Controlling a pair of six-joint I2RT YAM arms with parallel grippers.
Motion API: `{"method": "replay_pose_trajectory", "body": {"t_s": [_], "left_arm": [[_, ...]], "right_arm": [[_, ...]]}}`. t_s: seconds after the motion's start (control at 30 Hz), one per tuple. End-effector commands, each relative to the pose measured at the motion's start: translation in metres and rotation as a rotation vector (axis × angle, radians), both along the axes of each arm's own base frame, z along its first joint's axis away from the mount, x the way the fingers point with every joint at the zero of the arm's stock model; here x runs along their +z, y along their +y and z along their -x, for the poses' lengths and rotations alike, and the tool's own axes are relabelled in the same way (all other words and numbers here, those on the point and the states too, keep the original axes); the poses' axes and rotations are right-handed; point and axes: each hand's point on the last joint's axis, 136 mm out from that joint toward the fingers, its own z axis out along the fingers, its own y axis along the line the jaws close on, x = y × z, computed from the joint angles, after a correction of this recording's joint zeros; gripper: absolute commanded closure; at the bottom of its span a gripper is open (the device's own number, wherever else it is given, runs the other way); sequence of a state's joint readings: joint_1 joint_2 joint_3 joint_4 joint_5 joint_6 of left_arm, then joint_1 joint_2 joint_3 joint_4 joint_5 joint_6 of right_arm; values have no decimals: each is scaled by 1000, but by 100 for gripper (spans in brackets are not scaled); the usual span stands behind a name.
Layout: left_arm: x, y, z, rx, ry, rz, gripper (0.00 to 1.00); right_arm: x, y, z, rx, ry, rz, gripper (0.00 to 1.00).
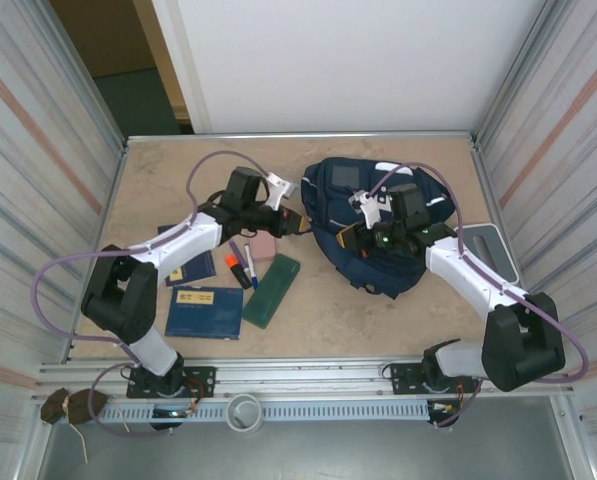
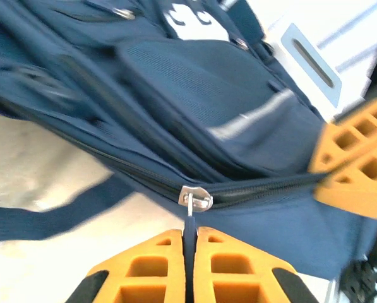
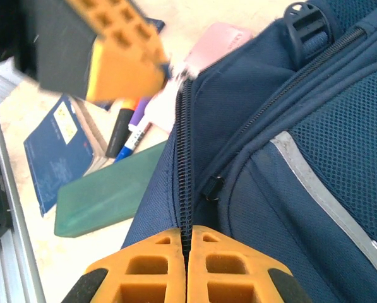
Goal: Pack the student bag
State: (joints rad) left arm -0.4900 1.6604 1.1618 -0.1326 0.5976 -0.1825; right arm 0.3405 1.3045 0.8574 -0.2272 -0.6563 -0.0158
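Note:
The student bag (image 1: 388,200), navy blue with a white patch, lies at the back right of the table. My left gripper (image 1: 300,226) is at the bag's left edge. In the left wrist view it (image 2: 189,235) is shut on the dark pull tab hanging from the silver zipper slider (image 2: 196,198). My right gripper (image 1: 355,240) reaches onto the bag's near left side. Its fingers (image 3: 187,235) are shut on the bag's zipper seam (image 3: 183,158), which runs up toward the left gripper (image 3: 128,69). The bag (image 3: 289,126) lies to their right.
To the left of the bag lie a pink block (image 1: 261,247), three markers (image 1: 242,268), a green case (image 1: 271,290) and a dark blue notebook (image 1: 205,311). A second notebook (image 1: 183,256) lies under the left arm. A grey flat object (image 1: 489,246) sits right of the bag.

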Motion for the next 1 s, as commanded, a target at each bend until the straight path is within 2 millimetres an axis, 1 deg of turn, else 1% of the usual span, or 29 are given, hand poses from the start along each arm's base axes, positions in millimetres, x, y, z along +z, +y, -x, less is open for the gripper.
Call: {"method": "replay_pose_trajectory", "body": {"t_s": [0.0,0.13,0.23,0.33,0.37,0.47,0.5,0.53,0.57,0.6,0.63,0.67,0.7,0.73,0.77,0.8,0.83,0.87,0.9,0.97], "left_arm": [[-10,40,-55,168,-25,-95,100],[-30,42,-88,194,14,-126,100],[-41,46,-116,243,25,-163,100],[-37,42,-138,259,25,-139,99],[-34,40,-142,258,22,-129,98],[-22,32,-151,238,1,-91,88],[-19,31,-152,233,3,-89,83],[-16,31,-153,234,1,-91,75],[-14,33,-152,240,1,-95,70],[-11,36,-150,249,-1,-99,64],[-8,42,-148,267,-2,-106,60],[-6,48,-145,289,2,-115,58],[-3,55,-138,316,12,-123,55],[-1,61,-131,341,24,-125,53],[2,66,-121,366,39,-115,50],[5,67,-109,377,52,-85,47],[10,67,-100,382,54,-47,45],[9,66,-87,379,65,-12,43],[11,66,-76,375,66,9,42],[7,70,-57,385,76,-5,40]], "right_arm": [[0,-3,6,-13,36,-28,100],[4,8,1,-5,31,-60,100],[2,20,-6,1,40,-52,100],[-4,30,-9,-2,49,-30,100],[-6,32,-11,-6,53,-27,100],[-14,38,-19,-50,70,-1,100],[-17,37,-22,-75,81,11,100],[-20,36,-26,-111,101,25,92],[-21,34,-29,-133,116,36,83],[-23,31,-30,-152,128,59,69],[-26,23,-32,-183,130,106,59],[-28,12,-35,-221,123,157,55],[-30,-4,-39,-277,113,221,50],[-32,-20,-43,-327,102,279,47],[-34,-38,-47,-378,84,352,44],[-36,-52,-49,-410,61,422,42],[-38,-60,-50,-418,48,467,40],[-41,-62,-48,-391,38,508,37],[-44,-60,-45,-363,28,547,34],[-52,-53,-39,-298,7,622,26]]}}
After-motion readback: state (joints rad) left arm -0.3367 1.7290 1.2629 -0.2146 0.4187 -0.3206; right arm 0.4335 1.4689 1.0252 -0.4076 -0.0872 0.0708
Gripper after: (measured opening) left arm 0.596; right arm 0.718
